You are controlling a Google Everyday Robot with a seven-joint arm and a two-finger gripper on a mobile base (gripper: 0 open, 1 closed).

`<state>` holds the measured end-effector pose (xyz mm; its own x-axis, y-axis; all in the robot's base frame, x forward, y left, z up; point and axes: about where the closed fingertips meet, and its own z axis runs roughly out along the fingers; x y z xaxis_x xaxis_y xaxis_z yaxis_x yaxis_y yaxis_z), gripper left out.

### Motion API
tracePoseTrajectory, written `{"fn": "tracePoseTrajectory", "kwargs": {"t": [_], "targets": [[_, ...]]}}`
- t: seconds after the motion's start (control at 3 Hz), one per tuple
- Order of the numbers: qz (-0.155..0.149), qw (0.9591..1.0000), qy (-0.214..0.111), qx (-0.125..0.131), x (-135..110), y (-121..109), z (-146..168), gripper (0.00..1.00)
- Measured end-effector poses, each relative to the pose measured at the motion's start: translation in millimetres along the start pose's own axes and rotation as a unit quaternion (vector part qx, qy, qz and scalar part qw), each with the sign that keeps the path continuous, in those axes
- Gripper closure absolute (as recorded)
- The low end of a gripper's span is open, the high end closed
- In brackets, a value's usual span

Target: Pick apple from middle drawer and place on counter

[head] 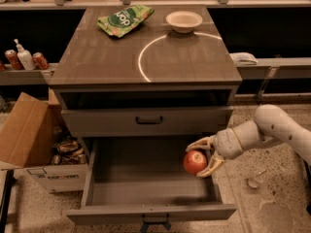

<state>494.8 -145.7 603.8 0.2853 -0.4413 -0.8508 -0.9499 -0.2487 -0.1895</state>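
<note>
At far left, a low shelf holds 2 red cans (24,59) and a pump bottle. Below them an open cardboard box (26,132) stands on the speckled floor, just beside the cabinet.

The cabinet fills the middle. Its top, the counter (97,57), is glossy grey-brown with a bright curved light reflection. A green snack bag (124,19) lies at its back left and a white bowl (184,21) at its back right. The front half is bare, which looks like the likeliest spot for setting something down. Under the counter there is a dark open gap, then a flat drawer front (146,121) with a slim black handle, closed.

Below that, the middle drawer (136,176) is pulled fully out toward the camera, so its grey floor and side walls are open from above. This gives the arm room to reach in from the side.

The apple (195,162), red with a yellowish blush, is at the drawer's right side, near the right wall. The gripper (206,155) is clasped around it, 1 pale finger above and behind, 1 below and in front, holding it across its width. The apple is lifted clear of the drawer floor.

The white arm (272,127) comes in from the right, bent low over the drawer's right wall. The lift up to the counter is not yet done.
</note>
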Motion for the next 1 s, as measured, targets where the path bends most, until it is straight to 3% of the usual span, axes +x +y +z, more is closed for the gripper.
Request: {"fn": "tracePoseTrajectory", "kwargs": {"t": [0.33,0.67,1.0], "targets": [[-0.008,0.9998,0.012,0.016,-18.6,-6.1,-8.8,1.00],[-0.024,0.9980,0.047,0.036,-65.7,-14.5,-28.9,1.00],[-0.041,0.9930,0.097,0.054,-123.2,-29.7,-61.1,1.00]]}}
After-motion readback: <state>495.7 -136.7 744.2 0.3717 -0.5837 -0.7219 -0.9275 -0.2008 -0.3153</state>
